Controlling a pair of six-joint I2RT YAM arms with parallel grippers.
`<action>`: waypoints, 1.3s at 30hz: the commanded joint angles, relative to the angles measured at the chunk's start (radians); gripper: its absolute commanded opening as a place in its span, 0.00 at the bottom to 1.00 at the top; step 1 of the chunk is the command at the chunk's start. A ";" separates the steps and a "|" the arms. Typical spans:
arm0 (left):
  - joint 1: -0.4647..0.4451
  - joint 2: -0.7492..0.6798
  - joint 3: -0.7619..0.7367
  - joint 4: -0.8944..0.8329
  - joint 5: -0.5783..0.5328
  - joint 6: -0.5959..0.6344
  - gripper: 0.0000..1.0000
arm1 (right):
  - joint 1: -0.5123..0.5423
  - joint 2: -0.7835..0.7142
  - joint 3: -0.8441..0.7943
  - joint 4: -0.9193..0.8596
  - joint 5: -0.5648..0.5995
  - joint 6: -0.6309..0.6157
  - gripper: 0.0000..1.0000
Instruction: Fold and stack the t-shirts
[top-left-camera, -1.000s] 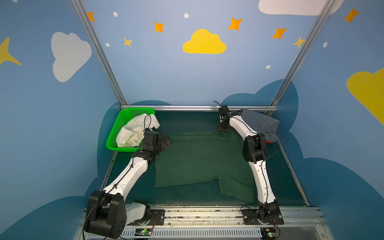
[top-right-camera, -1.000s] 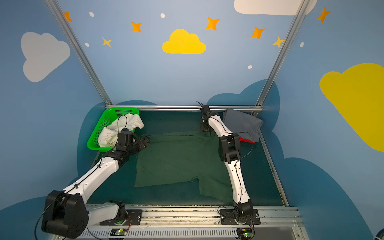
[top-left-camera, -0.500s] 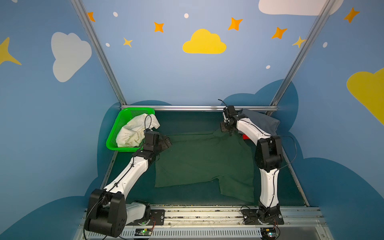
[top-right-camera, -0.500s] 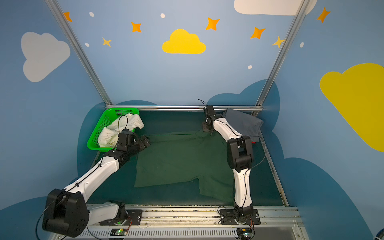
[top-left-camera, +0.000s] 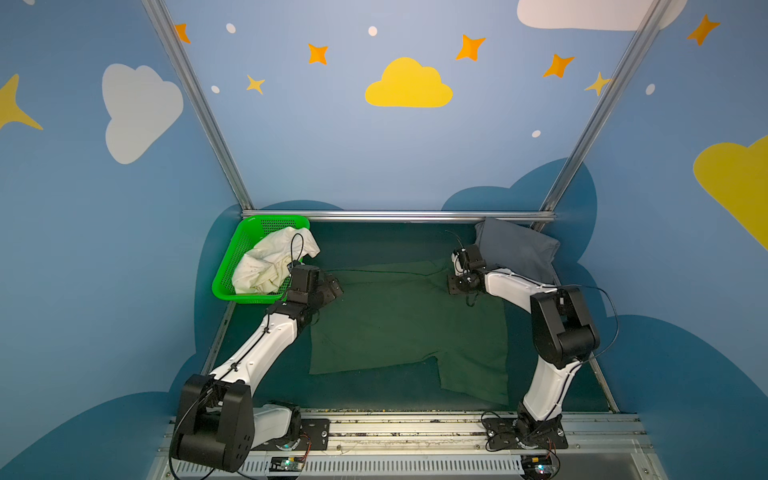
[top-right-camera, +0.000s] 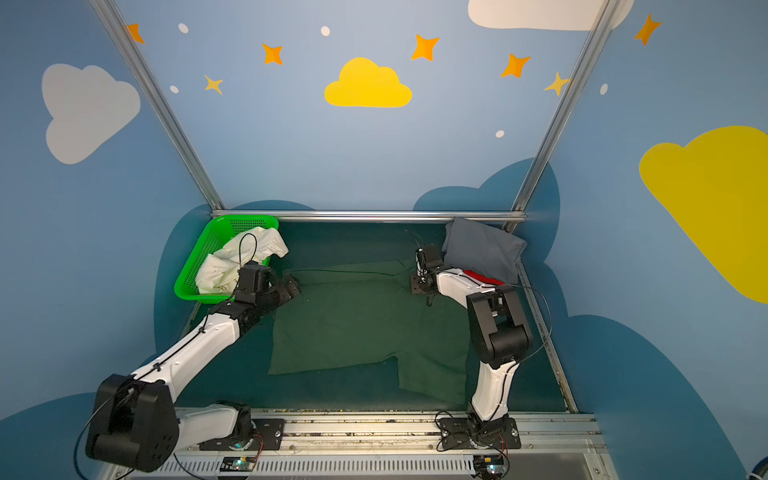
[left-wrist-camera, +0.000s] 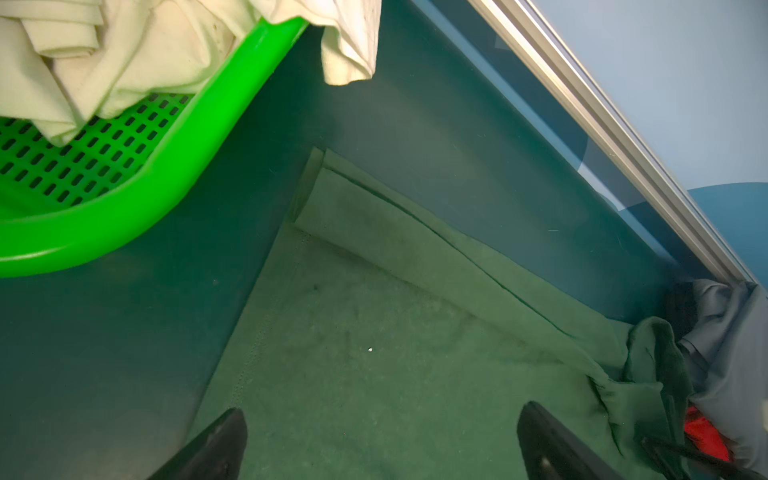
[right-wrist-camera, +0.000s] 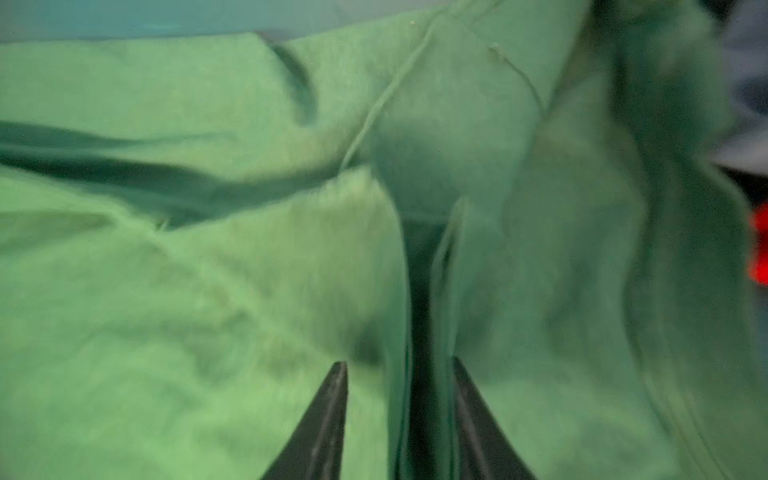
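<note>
Right gripper (right-wrist-camera: 399, 361) astride green t-shirt (top-left-camera: 399, 324)

The green shirt (top-left-camera: 407, 328) lay spread nearly flat across the middle of the tabletop (top-left-camera: 374, 243). Its far edge was turned over in a narrow band and its far right corner was bunched up. Its right side reached closer to the near edge than its left. The grey shirt (top-left-camera: 515, 249) sat folded in the far right corner, on top of the red shirt (top-right-camera: 482, 277), which showed only as a sliver. The white shirt (top-left-camera: 266, 262) lay crumpled in the basket (top-left-camera: 232, 259), one flap hanging over the rim.
</note>
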 joint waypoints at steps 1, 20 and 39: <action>0.003 0.019 -0.007 0.004 -0.011 -0.010 1.00 | 0.002 -0.107 -0.041 0.034 -0.019 0.063 0.62; 0.003 -0.032 -0.031 -0.009 0.005 -0.009 1.00 | -0.040 0.340 0.633 -0.365 0.076 0.058 0.48; 0.003 -0.020 -0.031 -0.006 0.022 -0.015 1.00 | -0.038 0.444 0.736 -0.510 0.136 0.026 0.24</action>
